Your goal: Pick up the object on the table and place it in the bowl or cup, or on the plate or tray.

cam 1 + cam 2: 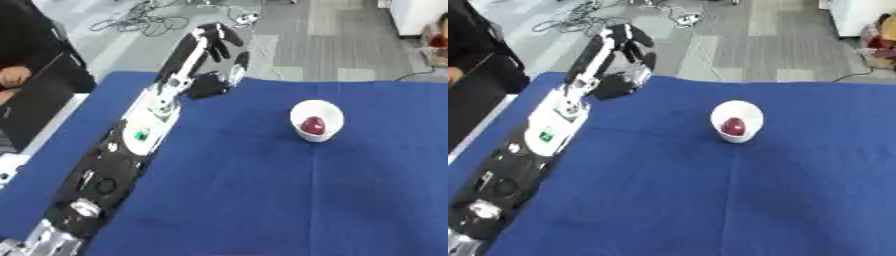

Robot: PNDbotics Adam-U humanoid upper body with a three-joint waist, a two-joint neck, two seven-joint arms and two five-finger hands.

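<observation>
Sitting in white cup (317,120): seemingly red object (312,125).

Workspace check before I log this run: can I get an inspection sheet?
Surface: table under a blue cloth.
Job's things: white cup upright on the cloth, dark red object inside it.
Clutter: nothing seen.
Hands: left hand raised over the table's far left edge, fingers bent, holding nothing; right hand not in view.
Cables: loose tangle on the floor beyond the table; another cable at far right.
Surroundings: grey floor; a person's sleeve at far left.
</observation>
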